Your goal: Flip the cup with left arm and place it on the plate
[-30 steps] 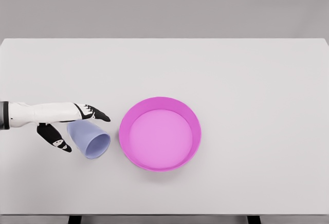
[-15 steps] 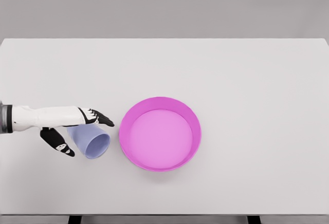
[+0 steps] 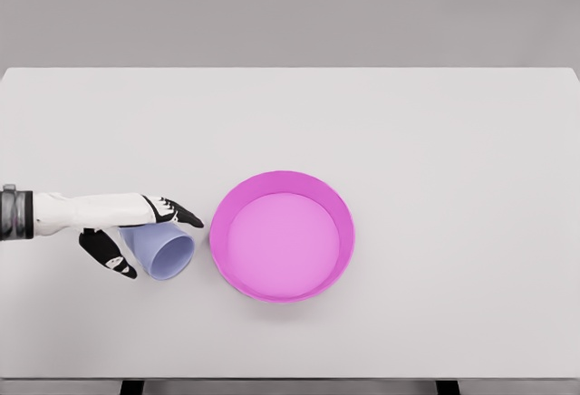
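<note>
Your left hand (image 3: 136, 223), fingers spread open astride the cup (image 3: 161, 250), holds nothing yet: the cup lies on its side just left of the plate (image 3: 281, 180), mouth facing lower right.

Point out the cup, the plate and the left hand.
cup (image 3: 168, 253): head view, on its side wall near the open mouth.
plate (image 3: 282, 236): head view, on its bare pink floor.
left hand (image 3: 136, 223): head view, on the hand's middle, over the cup.
</note>
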{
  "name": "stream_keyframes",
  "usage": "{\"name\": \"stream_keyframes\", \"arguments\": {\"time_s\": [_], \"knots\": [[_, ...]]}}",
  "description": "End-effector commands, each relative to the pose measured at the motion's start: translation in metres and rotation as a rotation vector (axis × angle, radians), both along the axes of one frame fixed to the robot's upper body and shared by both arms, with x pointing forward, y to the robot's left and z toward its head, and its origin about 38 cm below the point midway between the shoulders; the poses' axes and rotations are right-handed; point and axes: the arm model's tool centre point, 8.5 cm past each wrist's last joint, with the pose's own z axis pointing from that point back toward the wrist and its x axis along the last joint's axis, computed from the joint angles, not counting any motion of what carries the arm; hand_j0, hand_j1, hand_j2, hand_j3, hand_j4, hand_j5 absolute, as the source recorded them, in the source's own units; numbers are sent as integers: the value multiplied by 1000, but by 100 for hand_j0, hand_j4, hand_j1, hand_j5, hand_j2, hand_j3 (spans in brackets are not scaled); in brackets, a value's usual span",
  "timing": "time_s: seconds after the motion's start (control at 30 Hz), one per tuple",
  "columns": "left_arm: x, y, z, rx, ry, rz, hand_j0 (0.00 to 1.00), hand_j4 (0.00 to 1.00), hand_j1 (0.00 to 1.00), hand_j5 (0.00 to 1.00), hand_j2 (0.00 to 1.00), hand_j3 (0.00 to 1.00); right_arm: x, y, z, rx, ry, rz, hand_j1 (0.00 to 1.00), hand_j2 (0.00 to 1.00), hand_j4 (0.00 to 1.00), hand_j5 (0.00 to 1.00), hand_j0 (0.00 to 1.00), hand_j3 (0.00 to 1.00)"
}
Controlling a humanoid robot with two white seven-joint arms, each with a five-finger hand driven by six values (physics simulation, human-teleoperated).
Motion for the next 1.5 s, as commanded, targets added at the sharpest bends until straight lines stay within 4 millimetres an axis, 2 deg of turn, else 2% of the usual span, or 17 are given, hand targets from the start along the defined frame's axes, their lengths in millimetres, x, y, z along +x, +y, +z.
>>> {"name": "stream_keyframes", "arguments": {"time_s": [0.0, 0.03, 0.17, 0.33, 0.43, 0.5, 0.6, 0.77, 0.9, 1.0, 1.03, 1.17, 1.33, 1.43, 1.47], "knots": [[0, 1, 0, -5, 4, 5, 80, 80, 80, 80, 80, 80, 0, 0, 0, 0, 1, 1, 100, 100, 100, 100, 100, 100], [0, 0, 1, -8, 3, 6, 63, 63, 63, 63, 63, 63, 0, 0, 0, 0, 1, 1, 100, 100, 100, 100, 100, 100], [0, 1, 1, -8, 3, 6, 50, 50, 50, 50, 50, 50, 0, 0, 0, 0, 1, 1, 100, 100, 100, 100, 100, 100], [-1, 4, 2, -4, 2, 12, 50, 50, 50, 50, 50, 50, 0, 0, 0, 0, -1, -1, 100, 100, 100, 100, 100, 100], [1, 3, 11, -23, -10, 14, 50, 50, 50, 50, 50, 50, 0, 0, 0, 0, -1, 1, 100, 100, 100, 100, 100, 100], [2, 13, 27, -53, -25, 42, 49, 49, 49, 49, 49, 49, 0, 0, 0, 0, -1, 1, 100, 100, 100, 100, 100, 100], [-4, 16, 55, -157, -10, 57, 49, 49, 49, 49, 49, 49, 0, 0, 0, 0, -1, 1, 100, 100, 100, 100, 100, 100], [-2, -3, 91, -383, -16, 60, 48, 48, 48, 48, 48, 48, 0, 0, 0, 0, -1, -1, 100, 100, 100, 100, 100, 100], [0, -10, 100, -463, -50, 93, 44, 44, 44, 44, 44, 44, 0, 0, 0, 0, 1, 1, 100, 100, 100, 100, 100, 100], [-2, -27, 105, -533, -51, 70, 42, 42, 42, 42, 42, 42, 0, 0, 0, 0, -1, 1, 100, 100, 100, 100, 100, 100], [-2, -38, 106, -598, -45, 68, 41, 41, 41, 41, 41, 41, 0, 0, 0, 0, 1, 1, 100, 100, 100, 100, 100, 100], [7, -73, 107, -818, -54, 112, 38, 38, 38, 38, 38, 38, 0, 0, 0, 0, 1, 1, 100, 100, 100, 100, 100, 100], [14, -84, 110, -1060, 88, 188, 38, 38, 38, 38, 38, 38, 0, 0, 0, 0, 0, -1, 100, 100, 100, 100, 100, 100], [13, -99, 98, -1151, 185, 202, 38, 38, 38, 38, 38, 38, 0, 0, 0, 0, 1, 1, 100, 100, 100, 100, 100, 100], [11, -105, 88, -1175, 255, 213, 38, 38, 38, 38, 38, 38, 0, 0, 0, 0, 1, 1, 100, 100, 100, 100, 100, 100]]}}
